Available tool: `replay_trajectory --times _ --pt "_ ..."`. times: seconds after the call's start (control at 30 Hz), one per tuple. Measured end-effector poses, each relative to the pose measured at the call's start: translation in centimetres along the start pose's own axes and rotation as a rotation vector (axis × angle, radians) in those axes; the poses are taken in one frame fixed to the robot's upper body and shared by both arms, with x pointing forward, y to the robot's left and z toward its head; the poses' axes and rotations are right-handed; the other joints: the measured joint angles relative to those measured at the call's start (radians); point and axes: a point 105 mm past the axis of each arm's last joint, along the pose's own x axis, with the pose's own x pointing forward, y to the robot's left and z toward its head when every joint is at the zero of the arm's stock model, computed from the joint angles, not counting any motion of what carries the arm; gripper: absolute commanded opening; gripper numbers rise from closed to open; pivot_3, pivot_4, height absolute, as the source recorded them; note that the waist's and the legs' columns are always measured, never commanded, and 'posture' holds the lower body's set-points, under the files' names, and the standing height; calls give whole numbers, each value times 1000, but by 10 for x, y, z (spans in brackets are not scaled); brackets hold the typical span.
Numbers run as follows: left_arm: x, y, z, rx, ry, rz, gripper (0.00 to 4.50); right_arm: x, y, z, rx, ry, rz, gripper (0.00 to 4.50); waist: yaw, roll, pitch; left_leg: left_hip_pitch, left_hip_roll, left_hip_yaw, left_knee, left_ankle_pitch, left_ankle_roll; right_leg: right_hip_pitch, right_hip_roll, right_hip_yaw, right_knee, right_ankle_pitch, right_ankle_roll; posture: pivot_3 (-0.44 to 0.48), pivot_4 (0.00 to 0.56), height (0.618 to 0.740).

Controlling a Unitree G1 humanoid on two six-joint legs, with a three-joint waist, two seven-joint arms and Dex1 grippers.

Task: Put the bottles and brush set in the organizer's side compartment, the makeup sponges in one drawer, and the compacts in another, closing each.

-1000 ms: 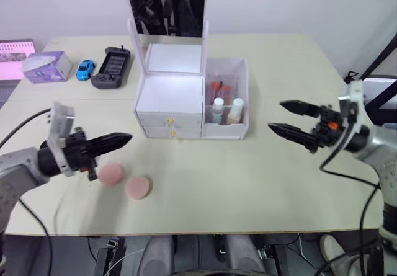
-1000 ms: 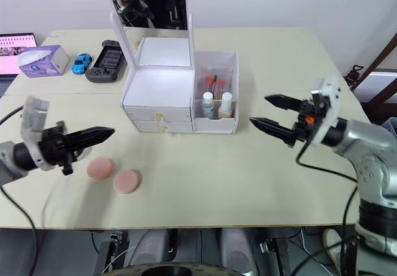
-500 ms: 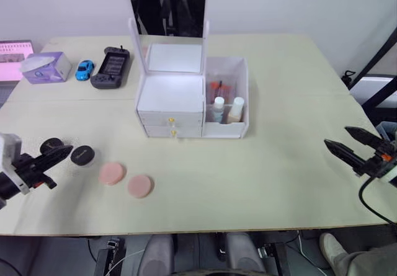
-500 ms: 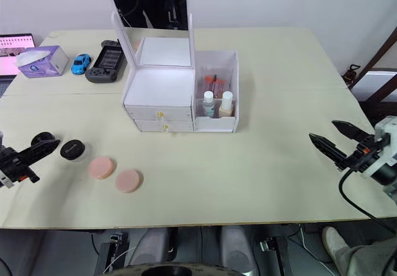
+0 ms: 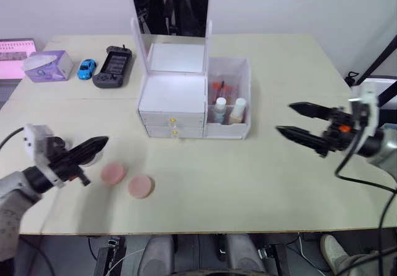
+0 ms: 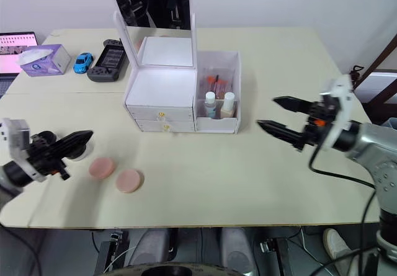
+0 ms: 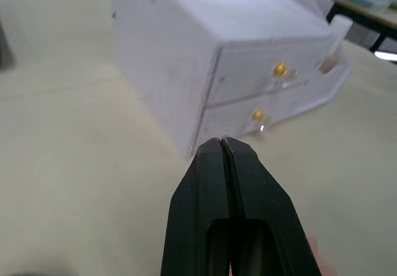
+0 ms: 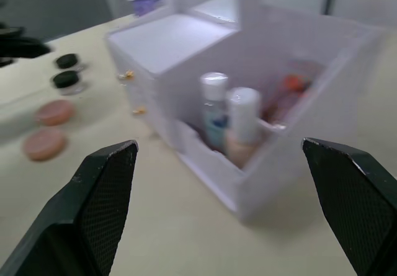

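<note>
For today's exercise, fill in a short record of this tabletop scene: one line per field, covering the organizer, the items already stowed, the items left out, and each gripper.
organizer: white organizer with upright mirror; both gold-knobbed drawers shut
side compartment: holds two bottles and the brush set
makeup sponges: two pink puffs on the table, side by side, in front of the organizer toward the robot's left
compacts: two black-topped cases on the table, beyond the sponges
left gripper: shut, empty, near the compacts
right gripper: open, empty, pointing at the side compartment

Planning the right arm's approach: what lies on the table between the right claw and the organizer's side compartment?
Nothing: in the right eye view, bare table runs from the open right claw to the side compartment, which holds the bottles.
</note>
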Motion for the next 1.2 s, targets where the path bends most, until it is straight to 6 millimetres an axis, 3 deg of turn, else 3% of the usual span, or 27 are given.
replay_trajectory --times 0.13,0.17,0.23,0.43,0.57,0.7,0.9,1.2 --pt "23 -47 -3 -12 -43 -60 0 31 18 19 -37 34 136 4478 -1 -1 -1 0 -1 0 0 0 0 0 1 2 0 3 0 0 150 740" --pt "26 -52 -3 -26 -58 -49 257 38 21 22 -45 45 160 4498 -1 -1 -1 1 -1 0 0 0 0 0 1 2 0 3 0 0 150 740" --pt "31 -56 -3 -51 -90 -7 891 47 26 25 -59 65 191 4500 3 -2 -1 0 -1 -2 0 0 0 0 2 1 1 3 0 0 150 740" --pt "53 -67 -20 -87 -68 92 3992 64 33 28 -112 112 235 4500 5 -2 -1 0 -1 -2 2 0 0 1 3 2 1 3 0 0 150 740" --pt "71 -80 -28 -81 -55 84 3992 66 35 26 -103 127 247 4500 5 -3 -2 0 -2 -2 2 0 0 2 3 2 1 4 -1 0 150 740" --pt "86 -70 -32 -78 -79 187 3992 68 40 30 -118 131 265 4500 2 -3 -2 1 -1 -2 2 0 0 1 3 2 2 4 0 0 150 740" --pt "95 -66 -35 -48 -102 273 3992 68 42 29 -120 145 271 4500 2 -3 -2 1 -1 -2 2 0 0 1 3 2 2 4 0 0 150 740" --pt "113 -70 -33 6 -147 265 3992 67 46 29 -142 151 305 4500 3 -3 -2 0 -1 -2 2 0 0 1 3 2 2 4 0 0 150 740"
